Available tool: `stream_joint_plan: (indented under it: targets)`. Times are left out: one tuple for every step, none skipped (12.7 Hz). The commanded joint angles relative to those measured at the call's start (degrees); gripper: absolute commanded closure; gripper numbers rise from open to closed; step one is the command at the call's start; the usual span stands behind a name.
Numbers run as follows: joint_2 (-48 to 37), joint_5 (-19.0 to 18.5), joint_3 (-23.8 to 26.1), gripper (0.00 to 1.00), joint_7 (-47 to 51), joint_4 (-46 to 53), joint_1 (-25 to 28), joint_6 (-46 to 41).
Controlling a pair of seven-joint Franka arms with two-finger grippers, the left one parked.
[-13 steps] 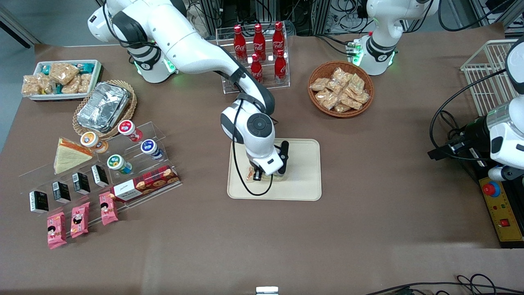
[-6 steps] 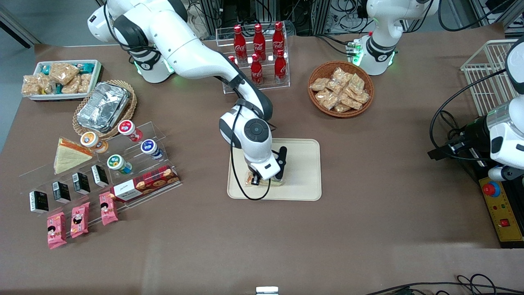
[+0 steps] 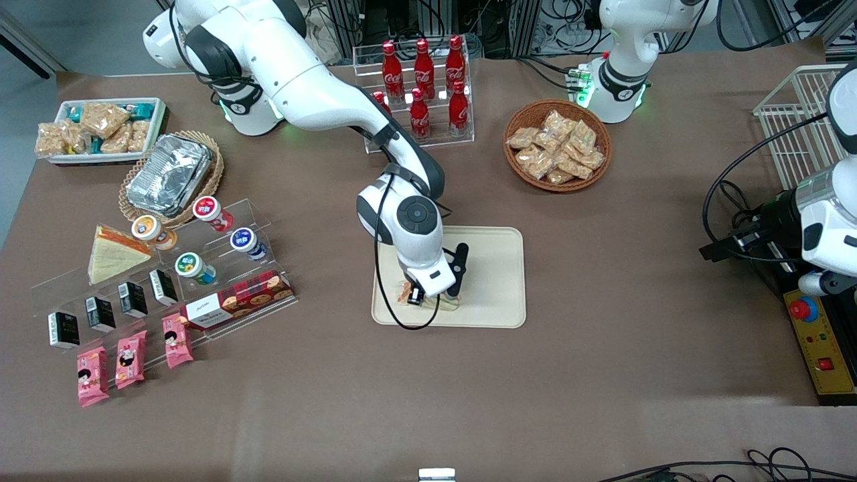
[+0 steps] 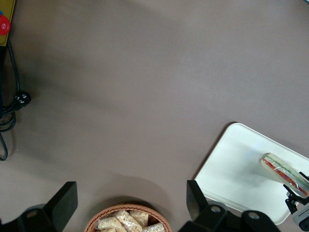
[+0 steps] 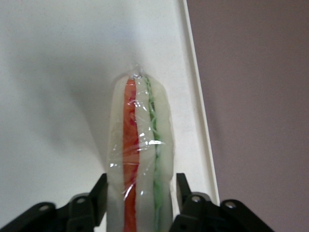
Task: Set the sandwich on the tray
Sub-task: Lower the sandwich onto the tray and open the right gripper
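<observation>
The sandwich (image 5: 140,135) is a clear-wrapped wedge with an orange-red and a green stripe along its cut edge. It stands on edge between the fingers of my right gripper (image 5: 141,186), which is opening. In the front view the gripper (image 3: 428,298) is low over the cream-beige tray (image 3: 495,281), at the tray's part nearest the front camera and toward the working arm's end. The sandwich (image 3: 447,302) peeks out under the wrist, at or just above the tray surface. The tray rim (image 5: 195,111) runs close beside the sandwich. The left wrist view shows the sandwich (image 4: 282,169) over the tray (image 4: 231,169).
A second plain-faced wedge (image 3: 114,254) lies on the acrylic stand with cups and snack packs toward the working arm's end. A cola bottle rack (image 3: 422,73) and a wicker basket of snacks (image 3: 557,144) stand farther from the front camera than the tray. A foil container (image 3: 167,174) and white tub (image 3: 100,127) are nearby.
The gripper has moved down and a little nearer to the front camera with the sandwich, bringing it lower onto the tray. Nothing else has moved.
</observation>
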Motion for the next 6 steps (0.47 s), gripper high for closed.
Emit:
stream_joint_plan:
  targets:
    - [-1.37,2.27,0.25,0.02,0.66,0.93,-0.31,-0.31]
    - [-2.51,3.51,0.16,0.02,0.48,0.93,-0.31,-1.18]
    - [-3.74,4.30,-0.02,0.02,0.48,1.02,-0.31,-3.19]
    - [-5.75,4.66,-0.02,0.02,0.74,1.02,-0.31,-5.30]
    - [-7.95,5.27,-0.11,0.02,1.01,1.02,-0.49,-7.06]
    - [-9.97,6.06,-0.28,0.02,1.01,0.93,-0.84,-8.99]
